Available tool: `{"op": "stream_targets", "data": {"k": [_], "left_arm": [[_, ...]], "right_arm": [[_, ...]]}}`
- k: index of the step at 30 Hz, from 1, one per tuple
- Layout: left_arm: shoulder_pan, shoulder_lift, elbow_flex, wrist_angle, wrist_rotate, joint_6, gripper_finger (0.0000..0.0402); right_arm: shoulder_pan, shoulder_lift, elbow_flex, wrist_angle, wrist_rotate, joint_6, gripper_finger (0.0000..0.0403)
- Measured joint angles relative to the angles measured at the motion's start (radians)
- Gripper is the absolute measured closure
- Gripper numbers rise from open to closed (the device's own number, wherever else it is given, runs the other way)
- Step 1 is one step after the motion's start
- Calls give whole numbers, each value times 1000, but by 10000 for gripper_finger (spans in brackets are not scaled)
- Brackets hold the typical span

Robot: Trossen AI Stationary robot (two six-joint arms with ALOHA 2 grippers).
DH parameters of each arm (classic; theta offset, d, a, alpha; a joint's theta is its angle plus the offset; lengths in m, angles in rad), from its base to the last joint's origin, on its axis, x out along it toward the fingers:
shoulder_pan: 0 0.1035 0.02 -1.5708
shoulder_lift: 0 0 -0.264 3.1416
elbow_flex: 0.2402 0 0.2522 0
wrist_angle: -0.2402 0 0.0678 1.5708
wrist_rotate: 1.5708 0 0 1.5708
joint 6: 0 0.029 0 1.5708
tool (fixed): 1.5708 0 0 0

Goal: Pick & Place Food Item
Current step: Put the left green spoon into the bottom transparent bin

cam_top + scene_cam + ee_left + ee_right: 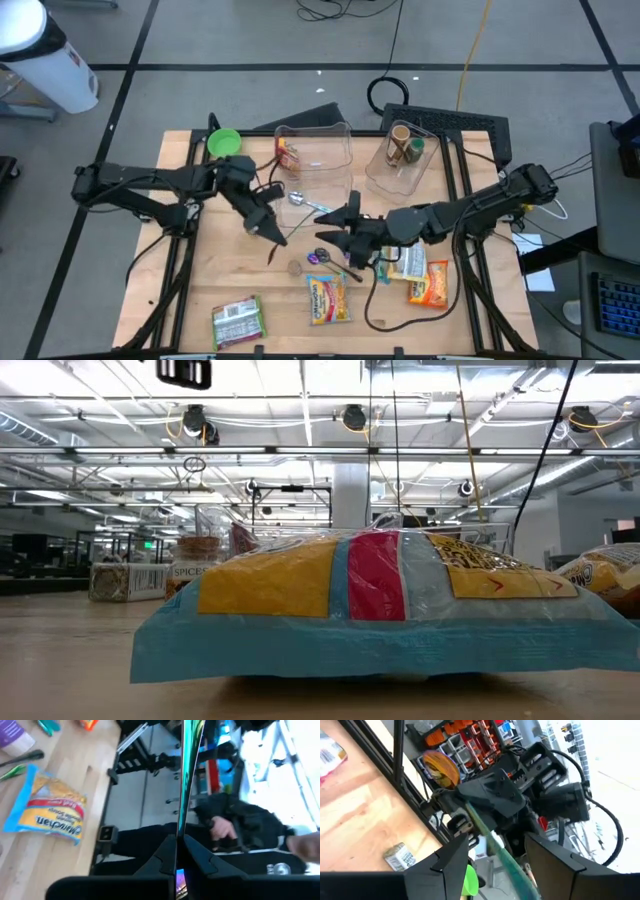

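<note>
Noodle packet (328, 299) lies flat on the table (200, 270), long side pointing away from the front edge. Left gripper (272, 236), pinched tight on a thin flat strip (186, 775), hangs beyond the packet. Right gripper (338, 237), half open around a green stick (505, 855), hangs about as far back.

A white bin (45, 55) stands on the grey floor beyond the bench's (200, 290) far left corner. A black cable coil (395, 92) lies behind it, a keyboard (618, 305) at right.
</note>
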Motion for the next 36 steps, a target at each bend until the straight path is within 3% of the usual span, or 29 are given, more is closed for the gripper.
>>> {"op": "stream_targets", "data": {"k": [8,17,22,28,36], "left_arm": [[31,89,1,163,114,-80,392],[31,157,1,360,172,-163,383],[31,166,1,385,187,-183,393],[31,166,1,376,187,-174,380],[42,166,1,360,195,-172,382]], "right_arm": [[-29,19,0,32,18,-14,216],[-49,19,0,-14,17,-22,216],[-49,19,-1,-15,16,-23,219],[-49,19,-1,-15,17,-22,263],[-48,19,-3,-32,24,-30,358]]}}
